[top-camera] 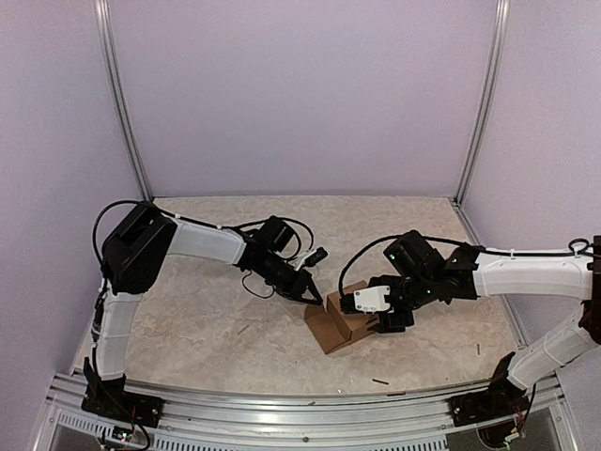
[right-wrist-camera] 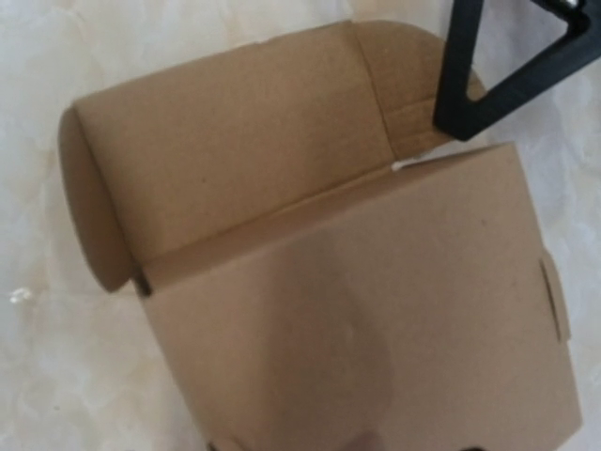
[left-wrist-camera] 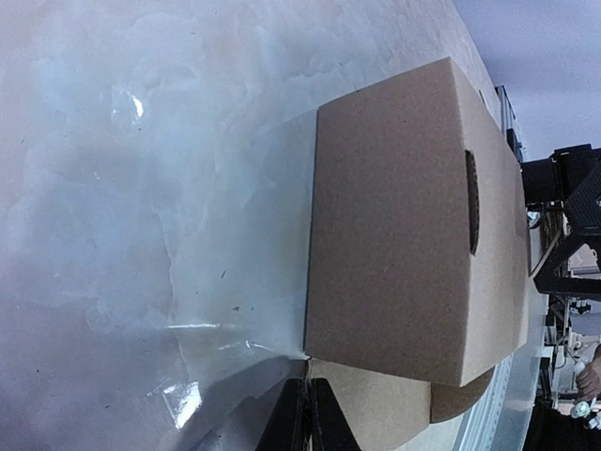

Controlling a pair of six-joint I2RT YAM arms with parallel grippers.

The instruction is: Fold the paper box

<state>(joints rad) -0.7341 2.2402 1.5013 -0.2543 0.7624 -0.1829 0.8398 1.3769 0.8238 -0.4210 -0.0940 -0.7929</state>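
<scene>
Now, step: late folding. The paper box (top-camera: 336, 326) stands formed on the worktop (top-camera: 207, 319), its rounded flap (right-wrist-camera: 89, 207) and lid panel (right-wrist-camera: 235, 141) not yet tucked.
Left end effector (left-wrist-camera: 302, 421): fingers pressed together, holding nothing; the box corner sits just ahead of its tip.
Right end effector (top-camera: 383, 319): box body directly beneath; it is part open.
Next move: probably push the lid panel over and tuck it, with the opposite side braced.
Edges, room: open worktop behind the left end effector. Only the box separates the two, so clearance is tight.
</scene>
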